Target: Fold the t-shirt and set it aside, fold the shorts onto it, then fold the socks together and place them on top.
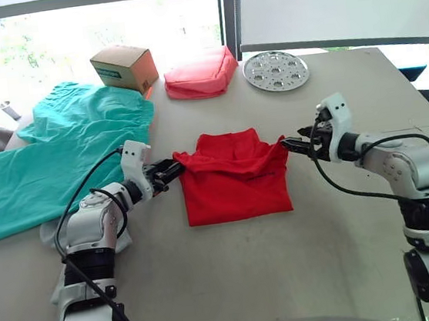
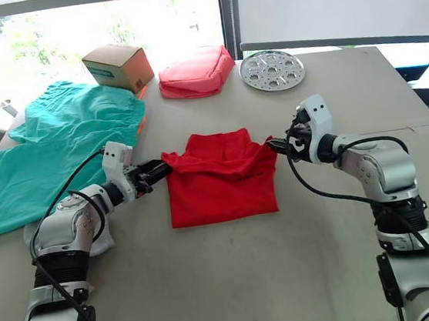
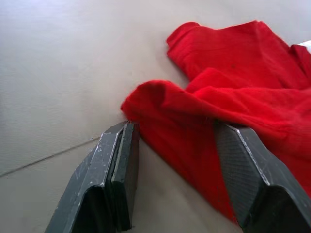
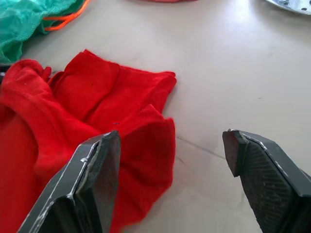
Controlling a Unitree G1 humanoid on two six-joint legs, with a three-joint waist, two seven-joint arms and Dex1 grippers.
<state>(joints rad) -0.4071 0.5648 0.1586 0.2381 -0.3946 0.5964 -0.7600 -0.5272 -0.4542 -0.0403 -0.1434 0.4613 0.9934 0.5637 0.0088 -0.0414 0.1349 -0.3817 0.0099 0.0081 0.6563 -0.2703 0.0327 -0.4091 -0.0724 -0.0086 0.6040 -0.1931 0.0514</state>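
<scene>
The red t-shirt (image 1: pixel 234 177) lies partly folded in the middle of the table, its top part bunched and raised. My left gripper (image 1: pixel 175 167) is at the shirt's upper left corner, open, with a fold of red cloth (image 3: pixel 194 111) between its fingers. At the upper right corner my right gripper (image 1: pixel 289 146) is open too, with the shirt's edge (image 4: pixel 146 141) against one finger. The teal shorts (image 1: pixel 66 146) are spread flat at the left. A bit of light grey cloth, the socks (image 1: pixel 50 232), shows under my left arm, mostly hidden.
A cardboard box (image 1: pixel 124 68), a coral-pink pouch (image 1: pixel 201 74) and a round perforated metal plate (image 1: pixel 275 70) stand along the table's far edge. Bare tabletop (image 1: pixel 250 272) stretches in front of the shirt.
</scene>
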